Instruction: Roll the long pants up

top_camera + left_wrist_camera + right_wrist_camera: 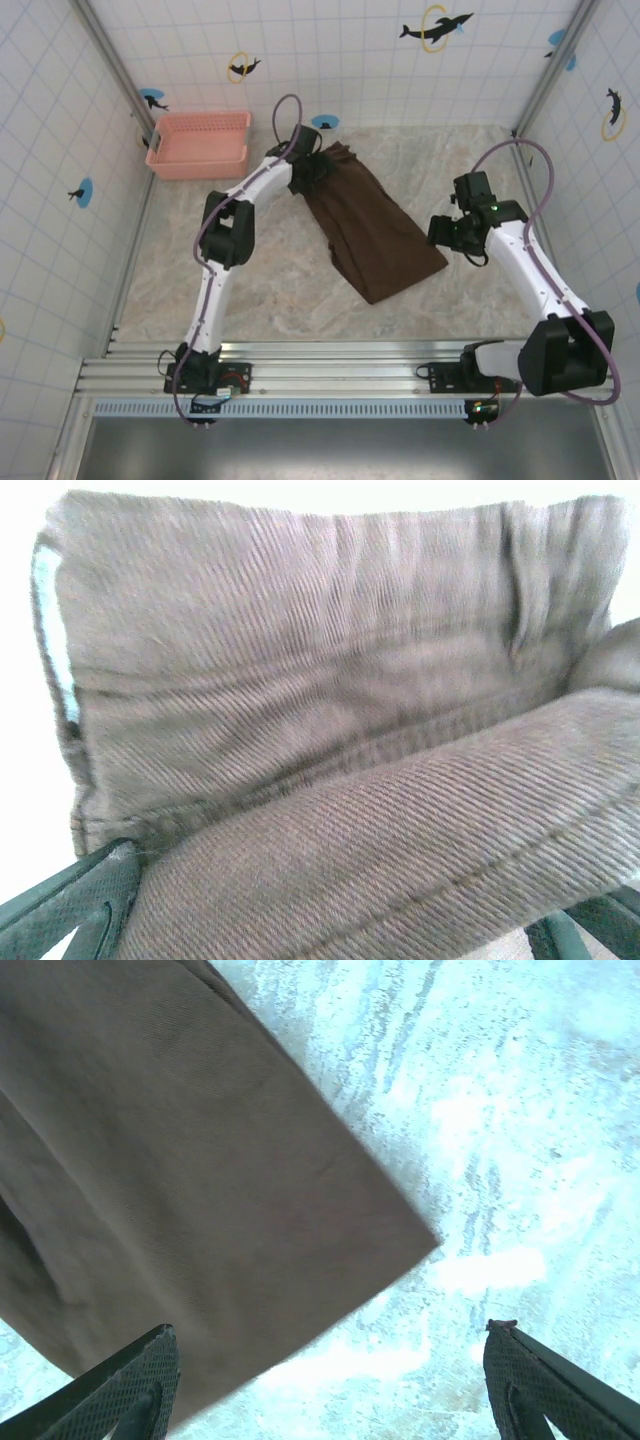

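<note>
Chocolate-brown, soft-fabric long pants [372,235] lie folded lengthwise on the marbled beige worktop [270,285], running diagonally from the far centre toward the near right. The left claw [308,172] sits at their far end. Its fingers [85,900] are spread wide, and a thick fold of the ribbed cloth bulges between them. The right claw [447,235] hovers just beside the near right corner of the pants, jaws wide over bare worktop, gripping nothing. A pink plastic slatted basket [200,145] stands at the far left, apart from the pants.
</note>
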Controlling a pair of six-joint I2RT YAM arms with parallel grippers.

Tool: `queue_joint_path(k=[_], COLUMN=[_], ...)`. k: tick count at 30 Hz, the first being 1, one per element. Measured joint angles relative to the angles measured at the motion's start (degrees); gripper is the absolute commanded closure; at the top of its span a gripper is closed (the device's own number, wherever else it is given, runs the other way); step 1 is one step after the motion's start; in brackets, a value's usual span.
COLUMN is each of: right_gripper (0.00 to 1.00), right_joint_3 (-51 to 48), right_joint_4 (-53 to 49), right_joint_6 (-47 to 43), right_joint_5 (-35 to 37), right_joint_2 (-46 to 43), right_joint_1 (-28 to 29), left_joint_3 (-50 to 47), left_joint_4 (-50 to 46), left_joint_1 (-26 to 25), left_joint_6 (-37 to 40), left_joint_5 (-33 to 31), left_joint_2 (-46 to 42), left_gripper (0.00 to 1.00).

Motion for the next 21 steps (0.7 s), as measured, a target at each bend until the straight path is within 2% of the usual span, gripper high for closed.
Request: queue_joint_path(k=[3, 6, 10, 15, 17, 21], right_gripper=[0.18, 0.18, 0.18, 0.18, 0.18, 0.18], right_joint_3=[1.11, 1.6, 1.57, 1.42, 1.03, -0.11], right_joint_4=[1.27, 2.67, 4.81, 7.78, 8.55, 8.87], right_joint_6=[-0.28, -0.28, 0.35, 1.22, 1.27, 1.18], right_joint_5=[-0.81, -2.16, -4.92, -8.28, -9.07, -9.31], right_joint_2=[2.01, 3.74, 6.82, 10.82, 12.39, 15.69], right_joint_1=[0.0, 0.0, -0.04, -0.04, -0.22, -0.83], left_joint_3=[11.45, 11.3, -7.78, -32.48, -41.18, -52.76], left_joint_4=[-1.11, -0.63, 2.99, 10.71, 13.84, 15.93], left_joint_1=[3.26, 5.86, 6.69, 4.98, 3.74, 0.17], left_joint_6=[2.89, 5.53, 7.74, 6.01, 4.55, 1.46], left_joint_5=[1.31, 2.71, 5.62, 12.0, 14.4, 16.83], left_joint_2=[4.94, 2.34, -13.57, -34.29, -39.69, -43.39], left_gripper=[0.03, 0.03, 0.03, 0.03, 0.03, 0.03])
